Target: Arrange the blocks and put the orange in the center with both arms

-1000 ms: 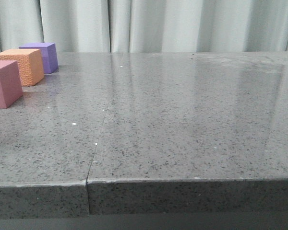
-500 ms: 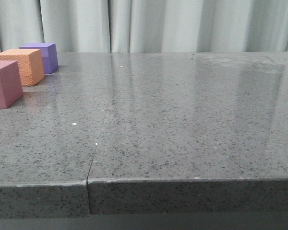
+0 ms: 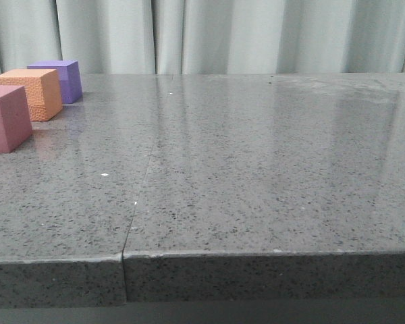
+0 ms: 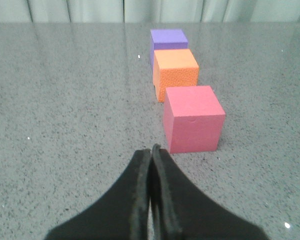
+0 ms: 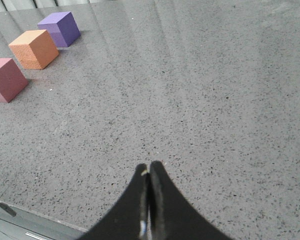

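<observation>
Three blocks stand in a row at the table's far left: the purple block (image 3: 59, 80) farthest back, the orange (image 3: 34, 93) in the middle, the dusty pink block (image 3: 5, 118) nearest. The same row shows in the left wrist view: purple block (image 4: 168, 41), orange (image 4: 175, 73), pink block (image 4: 193, 118). My left gripper (image 4: 151, 149) is shut and empty, just short of the pink block. My right gripper (image 5: 149, 165) is shut and empty over bare stone, far from the purple block (image 5: 60, 28), the orange (image 5: 34, 48) and the pink block (image 5: 6, 78). Neither gripper shows in the front view.
The speckled grey stone tabletop (image 3: 256, 169) has a seam (image 3: 138, 196) running from front to back. Its front edge (image 3: 256, 255) is near the camera. Pale curtains (image 3: 223, 34) hang behind the table.
</observation>
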`<state>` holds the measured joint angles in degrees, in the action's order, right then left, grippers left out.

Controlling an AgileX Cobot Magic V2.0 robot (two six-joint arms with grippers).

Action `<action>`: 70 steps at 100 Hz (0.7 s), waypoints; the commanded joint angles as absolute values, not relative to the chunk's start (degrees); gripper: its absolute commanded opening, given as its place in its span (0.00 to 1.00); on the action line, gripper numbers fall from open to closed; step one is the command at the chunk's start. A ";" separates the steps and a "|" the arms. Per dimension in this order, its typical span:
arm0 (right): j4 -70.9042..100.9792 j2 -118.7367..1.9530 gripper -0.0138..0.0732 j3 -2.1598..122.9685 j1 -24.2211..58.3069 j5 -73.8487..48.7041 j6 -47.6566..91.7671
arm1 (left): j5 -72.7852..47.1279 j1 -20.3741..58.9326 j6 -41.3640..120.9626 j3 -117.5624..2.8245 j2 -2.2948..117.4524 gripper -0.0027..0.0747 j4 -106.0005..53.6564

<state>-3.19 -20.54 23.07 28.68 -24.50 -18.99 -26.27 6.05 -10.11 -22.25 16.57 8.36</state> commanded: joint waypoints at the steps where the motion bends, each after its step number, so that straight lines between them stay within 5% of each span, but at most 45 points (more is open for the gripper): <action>1: -3.82 -20.81 0.08 24.48 28.58 -20.01 -18.41 | -17.18 3.70 -5.46 -21.55 15.58 0.01 4.12; 29: -3.82 -20.81 0.08 24.48 28.58 -20.01 -18.41 | 2.70 0.00 -4.41 -10.20 11.37 0.01 2.17; 70: -3.82 -20.81 0.08 24.48 28.58 -20.01 -18.41 | 5.38 -1.51 -3.08 1.67 -2.03 0.01 0.87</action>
<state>-3.19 -20.54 23.07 28.68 -24.50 -18.99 -1.52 -1.36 -3.09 -0.01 1.25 1.67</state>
